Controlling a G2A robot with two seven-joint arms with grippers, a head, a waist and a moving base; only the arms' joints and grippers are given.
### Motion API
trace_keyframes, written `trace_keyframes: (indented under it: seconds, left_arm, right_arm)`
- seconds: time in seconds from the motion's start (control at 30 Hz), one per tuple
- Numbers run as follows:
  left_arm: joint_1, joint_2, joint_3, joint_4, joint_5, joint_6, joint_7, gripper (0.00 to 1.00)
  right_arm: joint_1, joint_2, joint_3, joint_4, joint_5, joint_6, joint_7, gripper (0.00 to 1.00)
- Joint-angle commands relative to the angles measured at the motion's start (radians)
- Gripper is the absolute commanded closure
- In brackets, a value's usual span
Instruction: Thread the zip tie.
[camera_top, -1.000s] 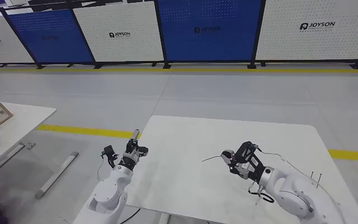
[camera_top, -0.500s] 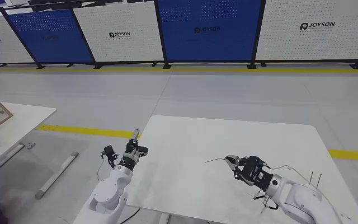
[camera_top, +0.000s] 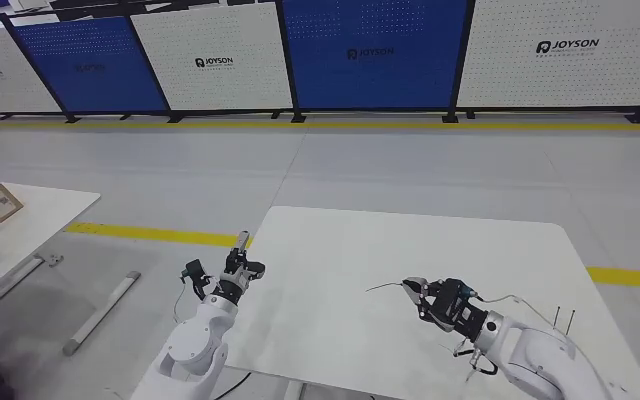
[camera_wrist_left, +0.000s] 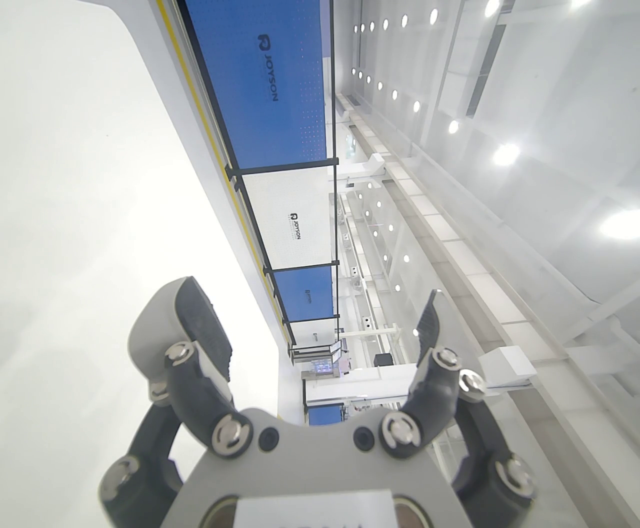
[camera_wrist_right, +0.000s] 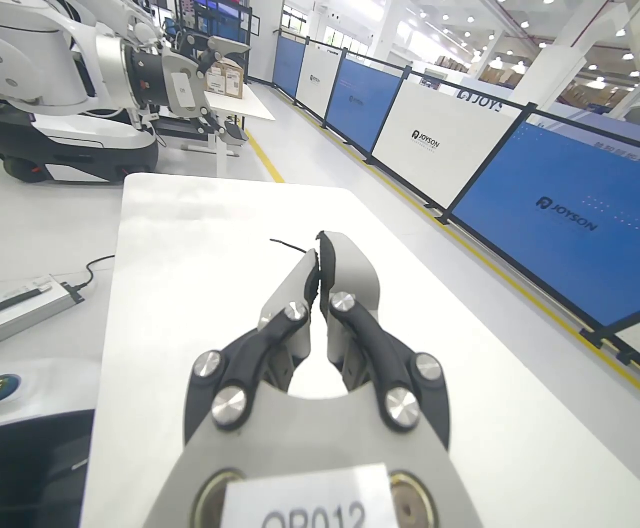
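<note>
A thin black zip tie (camera_top: 384, 286) sticks out leftward from my right gripper (camera_top: 411, 288), which is shut on one end of it just above the white table (camera_top: 400, 235), near the front right. In the right wrist view the fingertips (camera_wrist_right: 325, 255) are pinched together and the zip tie (camera_wrist_right: 287, 244) juts out beyond them over the tabletop. My left gripper (camera_top: 241, 256) sits at the table's left edge, pointing forward. It stands open (camera_wrist_left: 320, 320) with nothing between its fingers, well apart from the tie.
A grey flat box with a black cable (camera_wrist_right: 37, 306) lies by the table's edge on the robot's side. A second white table (camera_top: 40, 215) stands off to the left. Blue and white barrier panels (camera_top: 370, 55) line the far floor.
A second ago my right arm shifted toward the table's front edge and turned, carrying the zip tie with it. Over the last half second nothing moved. The left arm stayed still.
</note>
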Motion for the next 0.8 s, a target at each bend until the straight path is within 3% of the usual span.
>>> trace_keyframes:
  seconds: [0.0,0.3,0.57,0.7,0.77]
  left_arm:
    - [0.000,0.000,0.000,0.000,0.000,0.000,0.000,0.00]
    - [0.000,0.000,0.000,0.000,0.000,0.000,0.000,0.00]
    - [0.000,0.000,0.000,0.000,0.000,0.000,0.000,0.00]
    - [0.000,0.000,0.000,0.000,0.000,0.000,0.000,0.00]
    - [0.000,0.000,0.000,0.000,0.000,0.000,0.000,0.00]
  right_arm:
    - [0.000,0.000,0.000,0.000,0.000,0.000,0.000,1.00]
    - [-0.006,-0.003,0.003,-0.005,-0.019,0.000,0.006,1.00]
    - [0.006,0.000,-0.006,0.037,-0.191,0.000,-0.178,1.00]
    - [0.028,0.017,-0.053,0.042,-0.346,0.000,-0.326,1.00]
    - [0.056,0.024,-0.078,0.097,-0.341,0.000,-0.337,1.00]
